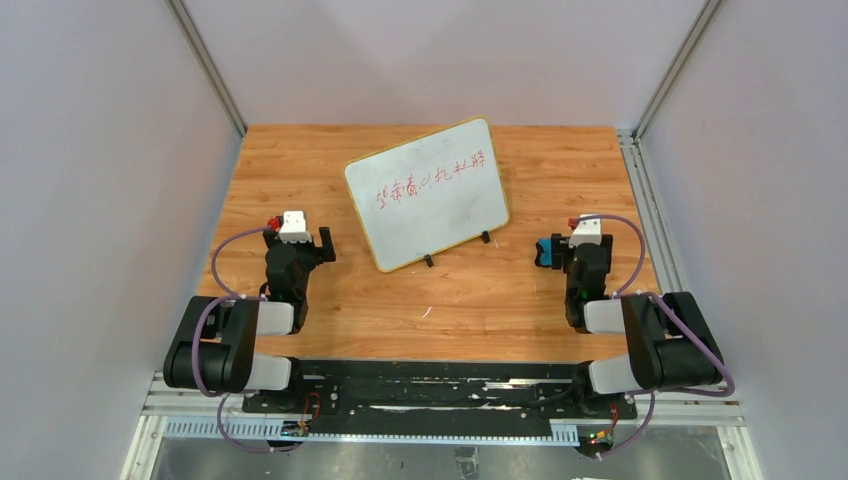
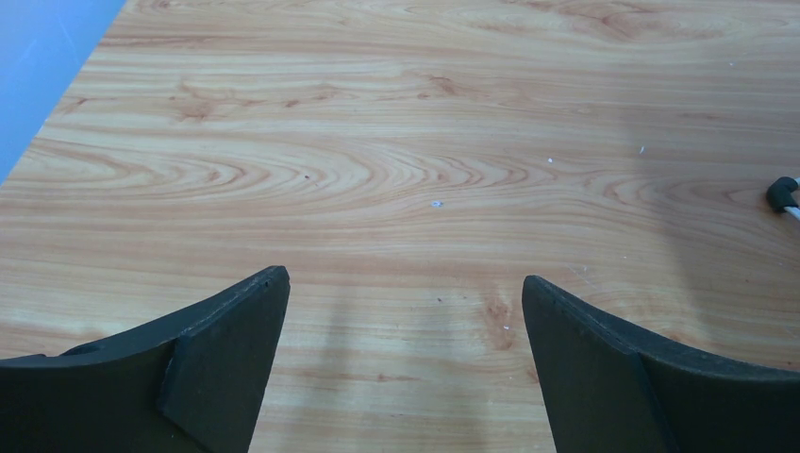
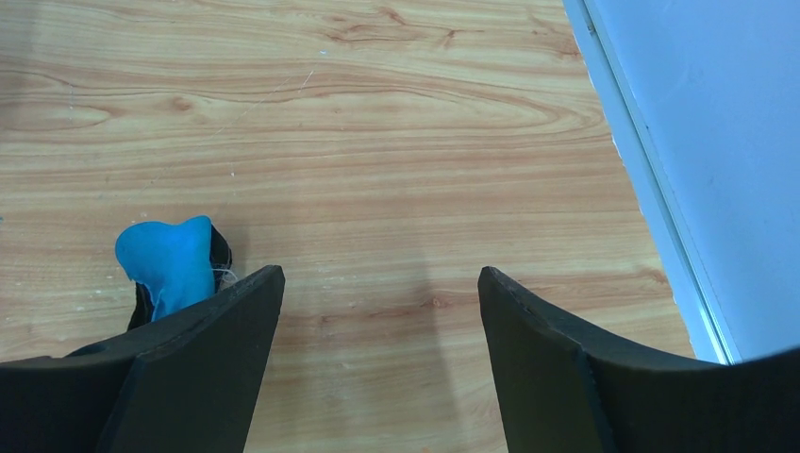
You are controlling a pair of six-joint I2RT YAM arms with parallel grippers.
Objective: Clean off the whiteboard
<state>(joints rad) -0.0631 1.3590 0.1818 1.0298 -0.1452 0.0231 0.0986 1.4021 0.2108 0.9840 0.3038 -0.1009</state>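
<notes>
The whiteboard (image 1: 428, 193) stands tilted on small black feet at the table's middle, with a yellow frame and red handwriting across it. My left gripper (image 1: 297, 246) is open and empty, low over bare wood to the board's left (image 2: 406, 278). One black foot of the board (image 2: 781, 193) shows at the right edge of the left wrist view. My right gripper (image 1: 578, 250) is open and empty to the board's right (image 3: 380, 274). A blue eraser (image 1: 543, 250) lies just outside its left finger (image 3: 170, 260), not between the jaws.
The wooden table (image 1: 470, 290) is walled by pale panels on the left, back and right. A metal rail (image 3: 651, 179) runs along the right edge close to my right gripper. The arms' base plate (image 1: 430, 385) lies at the near edge.
</notes>
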